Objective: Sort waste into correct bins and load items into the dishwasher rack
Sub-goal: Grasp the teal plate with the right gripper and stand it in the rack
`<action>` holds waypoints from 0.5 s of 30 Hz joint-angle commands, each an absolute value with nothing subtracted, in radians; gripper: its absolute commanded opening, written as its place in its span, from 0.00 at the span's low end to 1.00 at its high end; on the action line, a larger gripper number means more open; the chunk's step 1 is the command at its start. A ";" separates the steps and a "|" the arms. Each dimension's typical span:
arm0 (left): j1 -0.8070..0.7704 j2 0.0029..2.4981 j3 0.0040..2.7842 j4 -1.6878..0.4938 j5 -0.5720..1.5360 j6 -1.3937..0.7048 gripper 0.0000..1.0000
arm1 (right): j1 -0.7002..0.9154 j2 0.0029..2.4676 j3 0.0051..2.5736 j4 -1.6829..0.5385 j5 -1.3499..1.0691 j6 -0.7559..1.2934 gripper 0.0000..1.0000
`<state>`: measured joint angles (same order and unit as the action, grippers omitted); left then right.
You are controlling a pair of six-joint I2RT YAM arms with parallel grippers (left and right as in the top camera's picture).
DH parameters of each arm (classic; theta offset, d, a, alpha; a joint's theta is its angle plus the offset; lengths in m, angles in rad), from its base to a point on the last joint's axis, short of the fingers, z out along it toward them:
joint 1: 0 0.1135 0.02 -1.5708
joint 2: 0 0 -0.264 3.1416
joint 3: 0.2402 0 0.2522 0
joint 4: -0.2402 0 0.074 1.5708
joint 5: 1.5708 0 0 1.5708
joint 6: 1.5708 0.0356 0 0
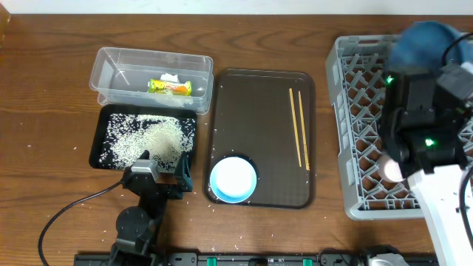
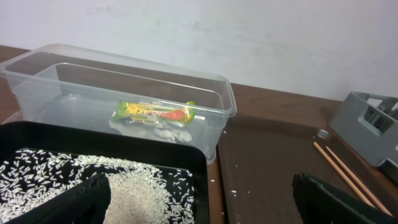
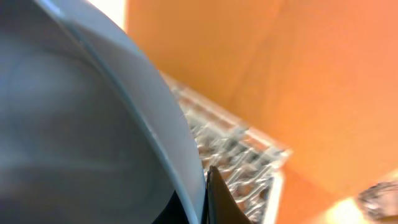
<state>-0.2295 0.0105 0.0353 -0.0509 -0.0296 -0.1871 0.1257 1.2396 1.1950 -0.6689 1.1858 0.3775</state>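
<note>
Wooden table (image 1: 44, 89); left pincer (image 2: 202, 200) spread; right wrist shows right pincer (image 3: 203, 194) pinching blue plate (image 3: 74, 124) rim.

The blue plate (image 1: 423, 38) is hanging tilted over the far side of the grey lattice dishwasher rack (image 1: 360, 111), its rim pinched in the right gripper (image 3: 205, 198). What looks like the pink cup (image 1: 391, 169) is sitting inside the rack, partly hidden. The white bowl (image 1: 233, 179) with its pale blue rim is standing upright on the brown tray (image 1: 251, 111), and two chopsticks (image 1: 298, 127) are lying side by side further right. The snack wrapper (image 1: 170, 87) and tissue (image 1: 171, 77) are lying in the clear tub (image 1: 111, 70), while rice (image 1: 144, 140) is lying spread across the black tray (image 1: 100, 161).
</note>
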 commanded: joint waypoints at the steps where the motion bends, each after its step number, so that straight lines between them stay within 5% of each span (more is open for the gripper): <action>1: -0.224 0.004 0.004 -0.068 -0.035 -0.199 0.96 | 0.070 1.320 1.203 -0.582 1.382 0.144 0.01; 15: -0.224 0.004 0.004 -0.068 -0.035 -0.199 0.96 | 0.015 1.684 1.203 -0.272 1.411 -0.249 0.01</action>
<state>-0.2295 0.0105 0.0341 -0.0490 -0.0296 -0.1871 0.0105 1.6535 1.1954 -0.2806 1.3525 -0.1741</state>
